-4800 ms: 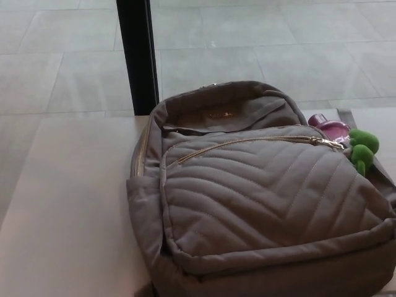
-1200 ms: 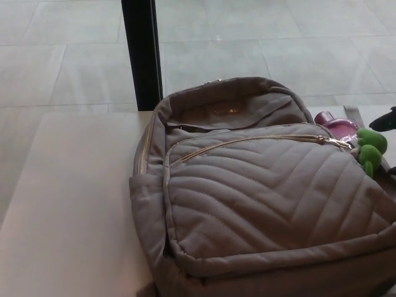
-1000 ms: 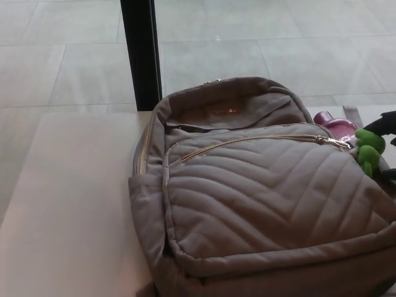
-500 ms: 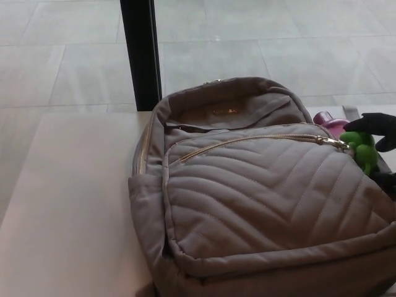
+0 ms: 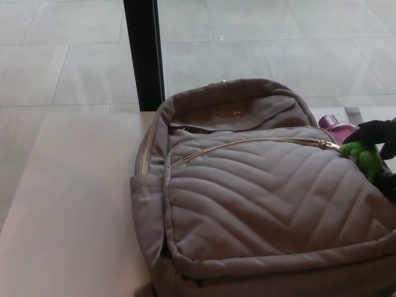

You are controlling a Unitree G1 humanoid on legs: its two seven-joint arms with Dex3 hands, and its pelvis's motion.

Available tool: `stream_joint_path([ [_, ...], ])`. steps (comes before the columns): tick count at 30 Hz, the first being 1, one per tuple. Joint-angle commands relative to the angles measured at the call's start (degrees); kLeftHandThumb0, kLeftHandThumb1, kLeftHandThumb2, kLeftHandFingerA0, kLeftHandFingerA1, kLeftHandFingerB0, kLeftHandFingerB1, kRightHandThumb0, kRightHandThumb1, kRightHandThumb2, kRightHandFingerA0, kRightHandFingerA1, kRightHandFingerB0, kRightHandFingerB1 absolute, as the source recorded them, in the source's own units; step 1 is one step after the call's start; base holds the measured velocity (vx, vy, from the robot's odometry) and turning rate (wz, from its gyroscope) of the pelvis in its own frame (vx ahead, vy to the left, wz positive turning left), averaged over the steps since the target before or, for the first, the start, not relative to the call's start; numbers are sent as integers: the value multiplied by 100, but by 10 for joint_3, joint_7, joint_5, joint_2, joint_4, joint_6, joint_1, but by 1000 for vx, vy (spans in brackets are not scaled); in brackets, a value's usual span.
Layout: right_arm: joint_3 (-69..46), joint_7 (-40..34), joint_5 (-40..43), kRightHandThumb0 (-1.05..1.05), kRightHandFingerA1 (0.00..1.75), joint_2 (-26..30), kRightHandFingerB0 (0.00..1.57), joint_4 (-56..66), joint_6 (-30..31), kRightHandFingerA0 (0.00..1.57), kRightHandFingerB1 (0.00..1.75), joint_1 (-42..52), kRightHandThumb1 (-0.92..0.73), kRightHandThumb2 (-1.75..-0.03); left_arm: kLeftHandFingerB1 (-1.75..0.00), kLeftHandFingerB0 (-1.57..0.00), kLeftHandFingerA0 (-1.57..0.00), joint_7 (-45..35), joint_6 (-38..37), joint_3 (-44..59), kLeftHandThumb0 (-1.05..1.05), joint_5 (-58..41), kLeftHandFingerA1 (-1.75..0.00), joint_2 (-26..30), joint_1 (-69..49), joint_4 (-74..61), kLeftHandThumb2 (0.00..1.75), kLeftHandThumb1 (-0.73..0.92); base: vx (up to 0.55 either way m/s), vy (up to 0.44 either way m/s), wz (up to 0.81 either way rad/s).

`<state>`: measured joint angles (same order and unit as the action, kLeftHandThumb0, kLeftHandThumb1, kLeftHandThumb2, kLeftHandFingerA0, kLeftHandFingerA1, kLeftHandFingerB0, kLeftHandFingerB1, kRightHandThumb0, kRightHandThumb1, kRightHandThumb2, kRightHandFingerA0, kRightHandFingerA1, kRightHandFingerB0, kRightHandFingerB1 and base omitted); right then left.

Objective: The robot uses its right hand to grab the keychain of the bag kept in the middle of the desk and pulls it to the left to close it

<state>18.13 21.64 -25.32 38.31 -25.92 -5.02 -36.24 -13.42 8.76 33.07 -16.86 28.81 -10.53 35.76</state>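
A grey-brown quilted backpack (image 5: pixel 260 192) lies flat in the middle of the pale desk (image 5: pixel 68 204). Its gold front zip (image 5: pixel 247 143) curves across the upper part, with the slider (image 5: pixel 331 146) at the right end. A fuzzy green keychain (image 5: pixel 362 156) hangs from that slider at the bag's right edge. My right hand (image 5: pixel 377 133), black, comes in from the right edge. It sits right over and against the green keychain, and part of it is cut off by the frame. The left hand does not show.
A pink object (image 5: pixel 337 127) sticks out behind the bag's right side, just left of my hand. A black post (image 5: pixel 143 55) stands beyond the desk's far edge, with grey floor tiles (image 5: pixel 266 43) behind it. Bare desk lies left of the bag.
My right hand has come in from the right edge and reached the green keychain. The whole view has shifted slightly.
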Motion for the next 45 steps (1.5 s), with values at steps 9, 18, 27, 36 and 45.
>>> stream_joint_path([
  [9, -9, -99, -24, -18, 166, -34, 71, -5, -55, 77, 125, 57, -78, -81, -69, -58, -72, 2, -46, -10, -35, 13, -76, 1, -10, 23, 86, 41, 0, 0, 0],
  [18, -45, -154, -6, -20, 171, -61, 68, -33, -75, 78, 138, 59, -75, -86, -68, -55, -70, 1, -40, -4, -35, 3, -76, -9, -19, 17, 88, 43, 0, 0, 0],
  [27, -100, -113, 36, -17, 163, -74, 72, -19, -25, 82, 129, 42, -71, -89, -69, -55, -70, 1, -36, 5, -33, -4, -77, -11, -27, 20, 89, 44, 0, 0, 0],
  [36, -137, -68, 68, -16, 164, -66, 70, -7, 7, 81, 139, 24, -68, -94, -60, -61, -74, -5, -47, 2, -32, 6, -67, 5, -27, 44, 59, 67, 0, 0, 0],
  [45, -158, -28, 110, -15, 160, -77, 70, -6, 19, 78, 134, 5, -68, -94, -60, -63, -77, -2, -63, -2, -33, 10, -67, 14, -10, 89, 59, 67, 0, 0, 0],
])
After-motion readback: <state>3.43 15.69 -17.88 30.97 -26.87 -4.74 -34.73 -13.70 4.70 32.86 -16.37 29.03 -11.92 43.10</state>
